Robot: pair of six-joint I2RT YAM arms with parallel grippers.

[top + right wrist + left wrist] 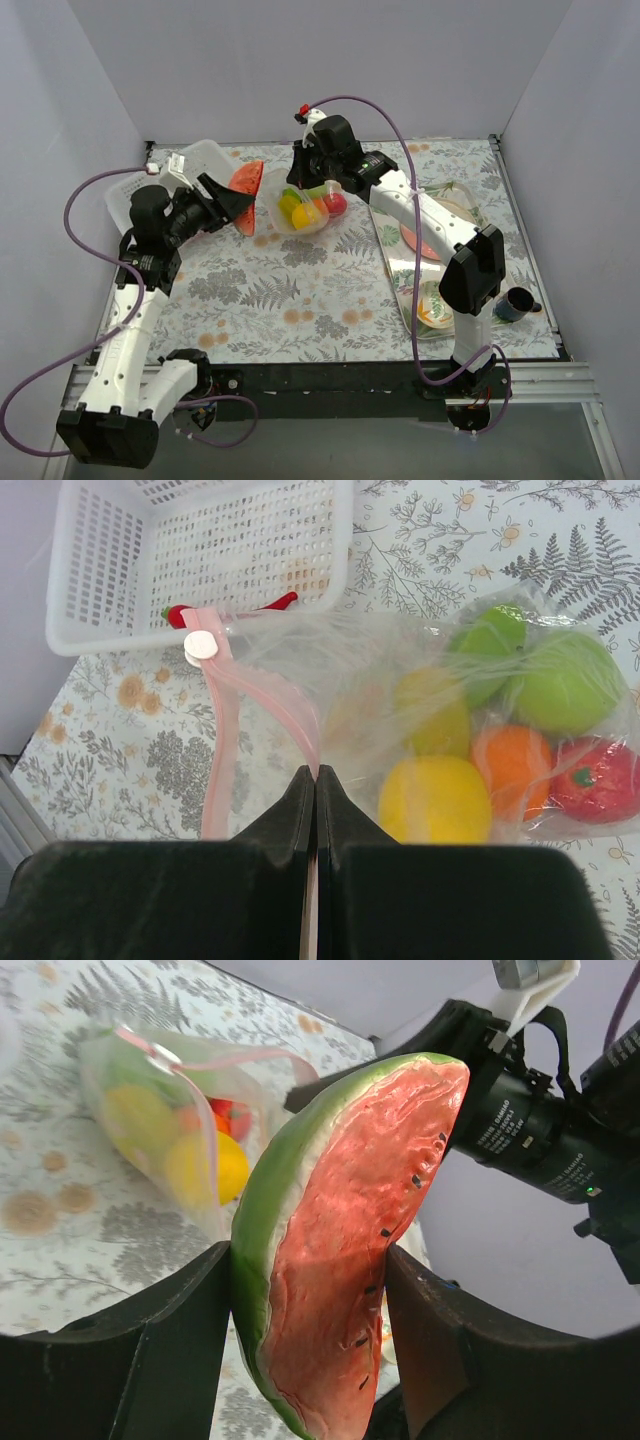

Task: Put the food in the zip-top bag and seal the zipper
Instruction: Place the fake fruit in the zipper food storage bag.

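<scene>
Watermelon slice [340,1250] clamped in left gripper [310,1300]; right gripper [316,772] pinches zipper [215,750]. We should feed it tip-first into zip-top bag [160,1120], upper middle.

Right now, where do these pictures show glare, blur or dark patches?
Top view: even, soft light, faint shadows. Left wrist view: watermelon slice sharp and shiny, bag behind it softer. Right wrist view: its plastic hazes the fruit; the right claw shows nearly black.

Bright, even light from above and soft shadows on the bench [330,300]. A sheen glazes the watermelon slice [340,1260]. The right fingers [255,885] blur near the lens.
</scene>
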